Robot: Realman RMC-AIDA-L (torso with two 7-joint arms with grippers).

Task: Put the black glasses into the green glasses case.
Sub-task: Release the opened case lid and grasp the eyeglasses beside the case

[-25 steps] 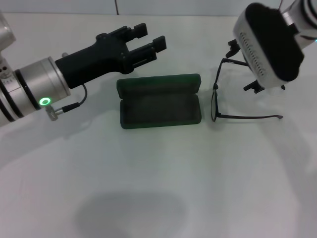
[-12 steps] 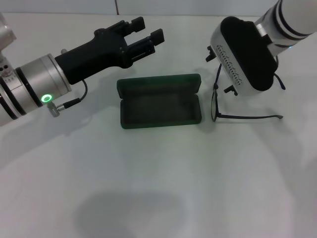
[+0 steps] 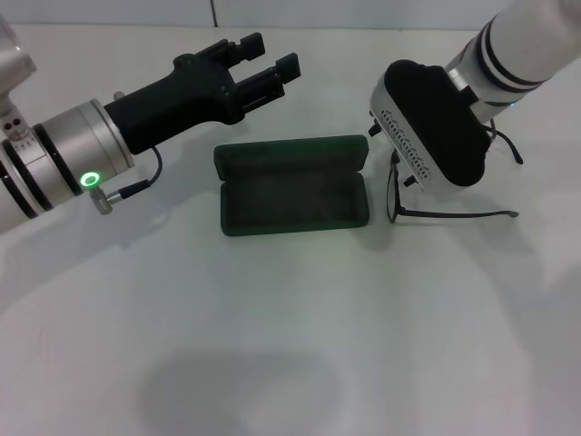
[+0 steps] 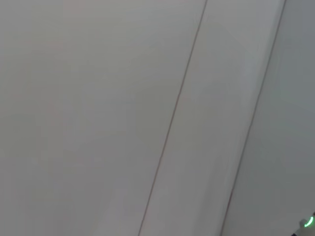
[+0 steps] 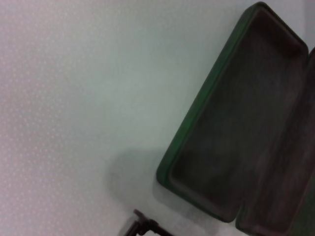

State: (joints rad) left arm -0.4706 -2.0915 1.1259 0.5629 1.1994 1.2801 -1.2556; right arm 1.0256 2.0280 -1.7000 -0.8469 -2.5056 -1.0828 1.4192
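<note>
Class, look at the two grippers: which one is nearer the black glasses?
The right gripper: it hangs directly over the black glasses, while the left gripper hovers behind the green glasses case, on its far side.

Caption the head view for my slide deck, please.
Open green case lies empty; right gripper lowers over the glasses beside it; left gripper hovers behind.

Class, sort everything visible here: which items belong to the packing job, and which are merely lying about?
Job: thin black wire-framed glasses; open dark green hard clamshell case; right hand above the glasses.

Lying about: nothing else on the white table; left hand idle behind the case.
</note>
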